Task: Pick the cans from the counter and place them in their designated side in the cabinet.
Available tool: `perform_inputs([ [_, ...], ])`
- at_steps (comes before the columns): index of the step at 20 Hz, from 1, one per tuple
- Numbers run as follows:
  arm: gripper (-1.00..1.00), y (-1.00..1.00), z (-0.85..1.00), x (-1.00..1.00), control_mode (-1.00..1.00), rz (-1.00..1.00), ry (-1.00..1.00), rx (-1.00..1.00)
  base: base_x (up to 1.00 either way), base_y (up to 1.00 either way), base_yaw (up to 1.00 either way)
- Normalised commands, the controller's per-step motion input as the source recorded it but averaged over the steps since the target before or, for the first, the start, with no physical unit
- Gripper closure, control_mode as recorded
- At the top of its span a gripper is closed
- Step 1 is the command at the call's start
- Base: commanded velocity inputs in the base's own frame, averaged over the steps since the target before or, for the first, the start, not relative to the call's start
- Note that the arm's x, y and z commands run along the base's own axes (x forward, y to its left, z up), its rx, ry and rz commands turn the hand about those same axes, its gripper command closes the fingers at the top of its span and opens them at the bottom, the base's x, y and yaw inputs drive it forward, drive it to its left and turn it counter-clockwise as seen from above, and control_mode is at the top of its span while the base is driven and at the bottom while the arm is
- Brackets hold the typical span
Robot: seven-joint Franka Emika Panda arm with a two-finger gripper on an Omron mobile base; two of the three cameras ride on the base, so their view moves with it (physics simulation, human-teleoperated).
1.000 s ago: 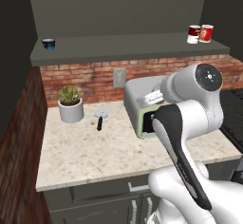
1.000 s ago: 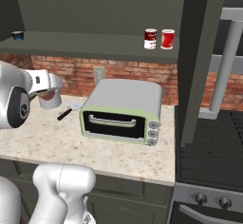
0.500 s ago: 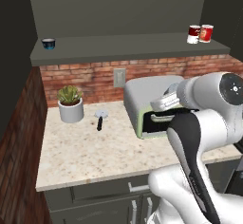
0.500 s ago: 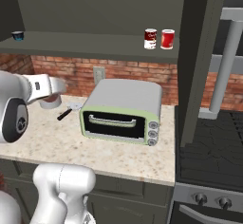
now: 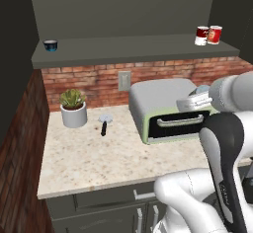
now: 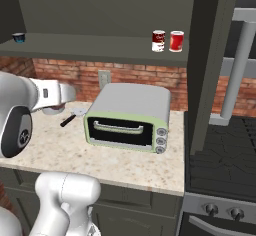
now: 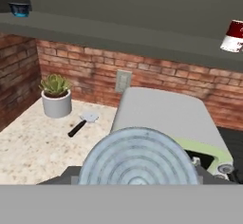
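One can (image 7: 137,156) gripped in closed fingers, arm bent level in front of toaster oven (image 5: 165,108); two cans on cabinet (image 5: 133,49) shelf

Arm (image 5: 225,148): glossy white rounded shells, bulbous at the joints. Dark charcoal panel runs along one link; grey round joint cap with small pale marks. Base housing white, smooth.

counter (image 5: 89,163): plant pot (image 5: 74,114) | toaster oven (image 5: 165,109) || cabinet (image 5: 123,49): cans (image 5: 207,35)

Kitchen: toaster oven (image 5: 165,108), brick backsplash (image 5: 94,81)
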Motion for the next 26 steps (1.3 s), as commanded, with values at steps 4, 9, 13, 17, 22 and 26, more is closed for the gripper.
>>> perform_inputs([
  [4,1.00,-0.14,0.01,-0.29,-1.00,-0.03,0.00,0.00,0.00,0.00,0.00],
  [9,1.00,-0.16,0.11,-0.25,-1.00,-0.07,0.02,0.06,0.00,0.00,0.00],
  [13,1.00,-0.07,0.23,-0.08,-1.00,-0.05,0.00,0.06,0.00,0.00,0.00],
  [17,1.00,-0.08,0.25,0.01,-1.00,-0.04,0.00,0.01,0.00,0.00,0.00],
  [22,1.00,-0.15,0.17,0.00,-1.00,-0.04,0.00,0.00,0.00,0.00,0.00],
  [26,1.00,-0.11,0.12,0.04,-1.00,-0.01,-0.01,0.00,0.00,0.00,0.00],
])
